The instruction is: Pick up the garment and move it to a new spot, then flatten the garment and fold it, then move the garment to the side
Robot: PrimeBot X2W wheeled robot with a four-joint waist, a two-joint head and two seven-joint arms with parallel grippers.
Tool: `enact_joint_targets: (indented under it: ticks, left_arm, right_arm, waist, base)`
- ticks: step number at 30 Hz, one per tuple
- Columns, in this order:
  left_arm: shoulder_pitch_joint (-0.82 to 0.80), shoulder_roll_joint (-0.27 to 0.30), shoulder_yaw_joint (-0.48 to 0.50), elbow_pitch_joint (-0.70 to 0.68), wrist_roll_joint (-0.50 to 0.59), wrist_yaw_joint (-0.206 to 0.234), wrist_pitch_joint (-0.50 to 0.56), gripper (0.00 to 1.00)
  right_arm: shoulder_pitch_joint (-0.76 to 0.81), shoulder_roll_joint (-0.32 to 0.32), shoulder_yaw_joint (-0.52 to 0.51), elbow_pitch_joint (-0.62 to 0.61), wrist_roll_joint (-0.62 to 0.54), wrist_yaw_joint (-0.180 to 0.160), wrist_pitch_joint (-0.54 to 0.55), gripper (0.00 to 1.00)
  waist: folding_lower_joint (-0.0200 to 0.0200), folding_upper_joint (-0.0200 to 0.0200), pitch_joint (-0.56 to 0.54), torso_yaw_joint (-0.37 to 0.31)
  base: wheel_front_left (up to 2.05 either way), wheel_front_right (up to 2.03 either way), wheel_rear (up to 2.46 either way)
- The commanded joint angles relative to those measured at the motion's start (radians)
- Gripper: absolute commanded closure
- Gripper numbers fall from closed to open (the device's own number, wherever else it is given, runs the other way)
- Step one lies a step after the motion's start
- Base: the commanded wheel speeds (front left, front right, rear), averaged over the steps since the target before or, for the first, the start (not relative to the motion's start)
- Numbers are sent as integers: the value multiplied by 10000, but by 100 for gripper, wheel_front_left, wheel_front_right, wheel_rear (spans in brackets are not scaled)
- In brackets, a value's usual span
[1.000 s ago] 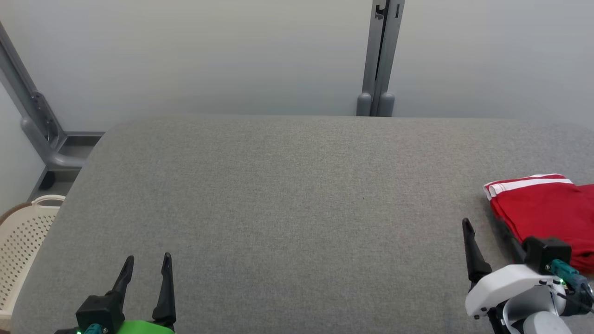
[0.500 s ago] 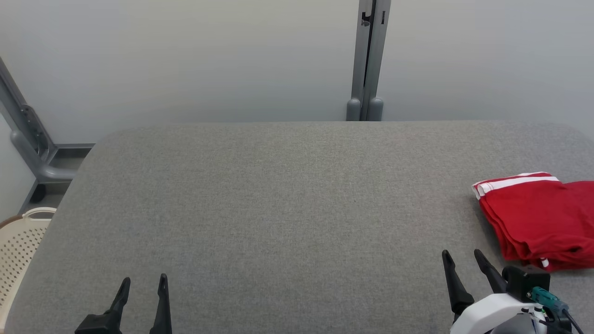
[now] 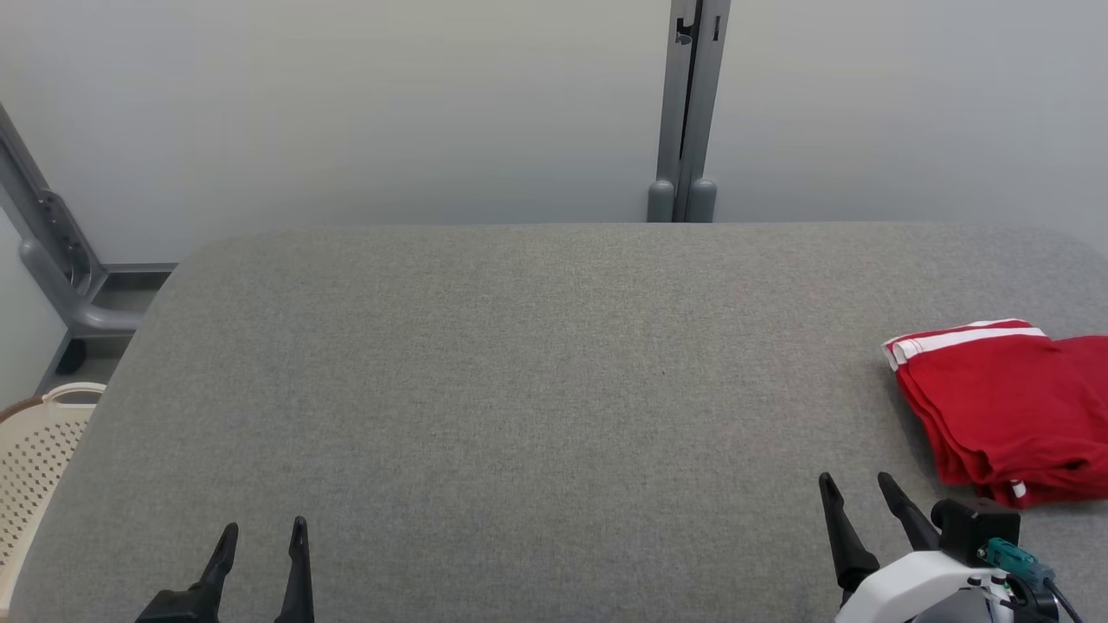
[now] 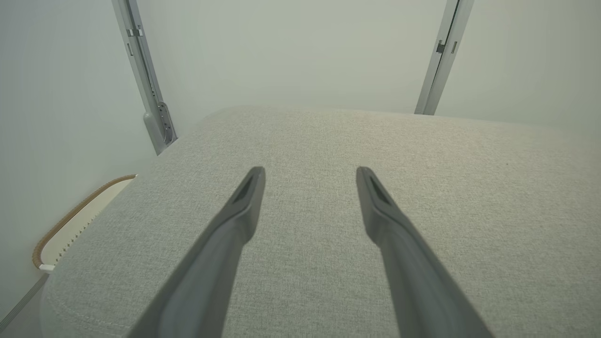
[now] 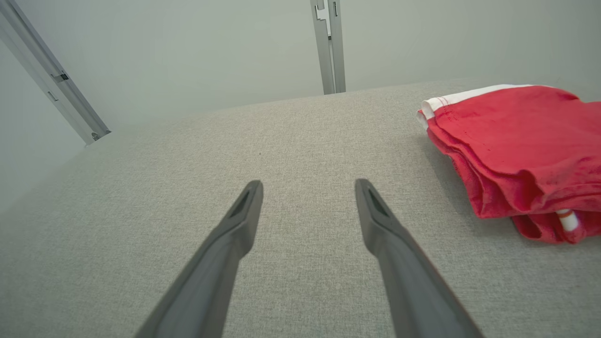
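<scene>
My left gripper (image 3: pixel 264 525) and right gripper (image 3: pixel 854 478) stand apart, empty; the folded red cloth garment with white stripes (image 3: pixel 1004 407), at the frame's right edge on the grey fabric table (image 3: pixel 519 389), looks light and limp, so I would pinch its stacked left fold.

1. A grey fabric-covered table top (image 3: pixel 519 389) with rounded corners spans most of the head view. Its weave is fine and even.
2. A cream perforated plastic laundry basket (image 3: pixel 35 459) with a brown rim stands just beside the table's left edge. It sits lower than the top and is partly hidden by it.
3. A grey metal upright post (image 3: pixel 690 104) rises behind the table's far edge, right of centre. It has a dark slot high up and two rounded caps at its foot.
4. A second grey metal strut (image 3: pixel 48 234) slants across the far left. It carries a bracket with holes and meets a grey floor channel (image 3: pixel 130 281) beyond the table's far left corner.
5. A plain pale wall (image 3: pixel 389 112) closes the background.
</scene>
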Motion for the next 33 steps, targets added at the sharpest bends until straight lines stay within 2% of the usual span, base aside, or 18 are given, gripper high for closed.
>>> enact_joint_targets:
  ticks: [1, 7, 8, 13, 33]
  left_arm:
    - [-21, 30, 25, 31, 95, -31, -43, 0]
    - [-70, 50, 15, 84, 134, -69, -44, 0]
    - [-8, 3, -13, 77, 93, -12, 1, 100]
    - [114, -245, -135, 381, -40, -43, 80, 100]
    - [-629, -991, 437, 584, -2908, -876, 655, 100]
  right_arm:
    - [-96, -37, 0, 32, 52, -13, -80, 0]
    - [-128, -36, 61, 81, 103, -13, -106, 0]
    - [-25, 0, 68, 58, 43, 0, -52, 100]
    - [152, 72, 6, 415, 186, 2, 25, 100]
    - [-3, 45, -925, -31, 3726, 0, 928, 100]
  waist:
    - [1, 0, 4, 7]
    - [1, 0, 4, 5]
    - [1, 0, 5, 6]
    - [1, 0, 14, -1]
    - [1, 0, 237, -119]
  base:
    - [0, 0, 0]
    - [0, 0, 0]
    - [0, 0, 0]
    - [0, 0, 0]
    - [0, 0, 0]
